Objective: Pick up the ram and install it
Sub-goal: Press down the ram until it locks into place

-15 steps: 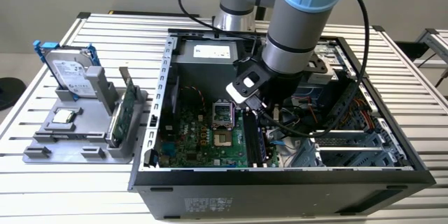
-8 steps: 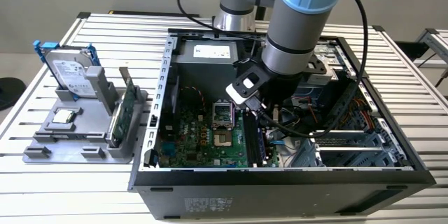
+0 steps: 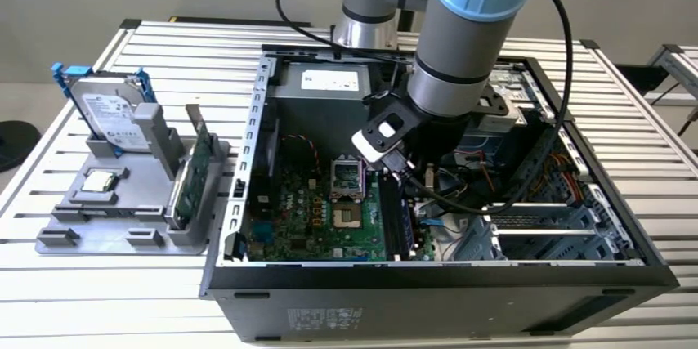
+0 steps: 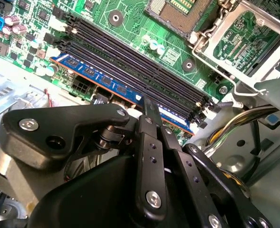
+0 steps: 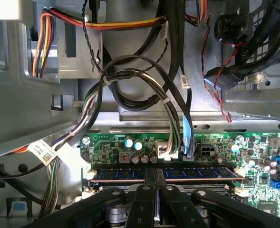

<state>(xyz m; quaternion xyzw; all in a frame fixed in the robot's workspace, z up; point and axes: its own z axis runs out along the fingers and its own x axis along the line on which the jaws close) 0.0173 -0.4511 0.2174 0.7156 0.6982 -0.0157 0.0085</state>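
The ram [image 4: 94, 75] is a thin stick with blue labels, standing on edge in the memory slot nearest the motherboard's edge. In the first wrist view the ram [image 5: 204, 174] runs between the slot's two end clips. My gripper [image 4: 147, 102] reaches down over its middle, and the black fingers [image 5: 144, 192] sit close together on either side of the stick. In the exterior view the gripper [image 3: 406, 184] is low inside the open computer case [image 3: 261, 145], over the ram [image 3: 395, 222].
Three empty black memory slots [image 4: 130, 59] lie beside the ram, then the open CPU socket [image 4: 178, 9]. Cable bundles [image 5: 130, 80] hang close behind. In the exterior view's left, a grey holder [image 3: 109, 210] carries a hard drive [image 3: 109, 108] and a green card [image 3: 188, 181].
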